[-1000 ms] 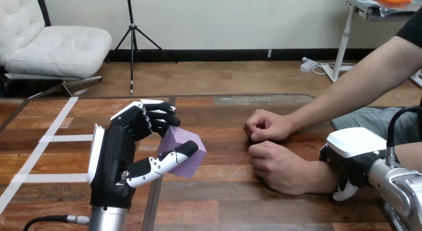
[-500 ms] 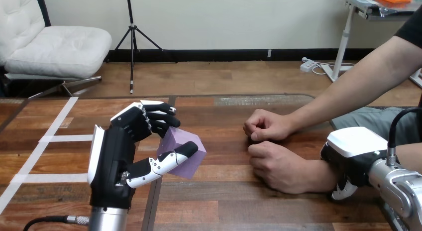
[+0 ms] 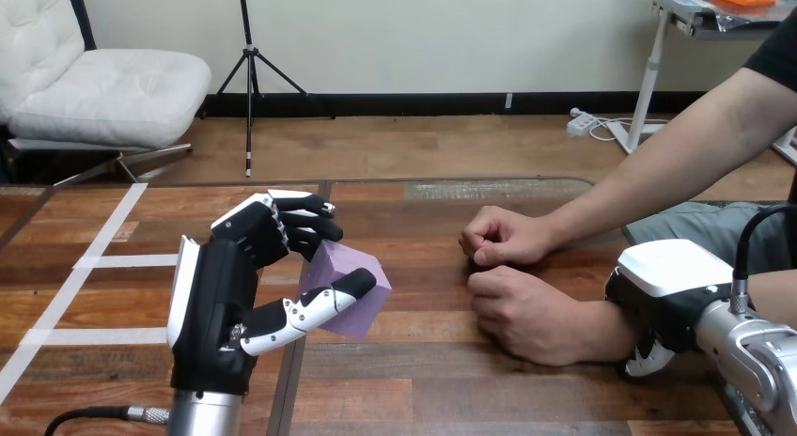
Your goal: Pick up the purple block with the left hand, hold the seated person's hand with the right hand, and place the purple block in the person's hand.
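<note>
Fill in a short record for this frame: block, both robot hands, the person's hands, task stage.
purple block: gripped in the left hand
left hand: fingers and thumb curled round the block, apart from the person's hands
right hand: against the person's forearm, behind the nearer fist; whether it grips cannot be told
person's nearer hand: closed fist on the table
person's farther hand: closed fist on the table, just beyond the nearer one
task stage: block picked up, not yet placed in a person's hand
</note>
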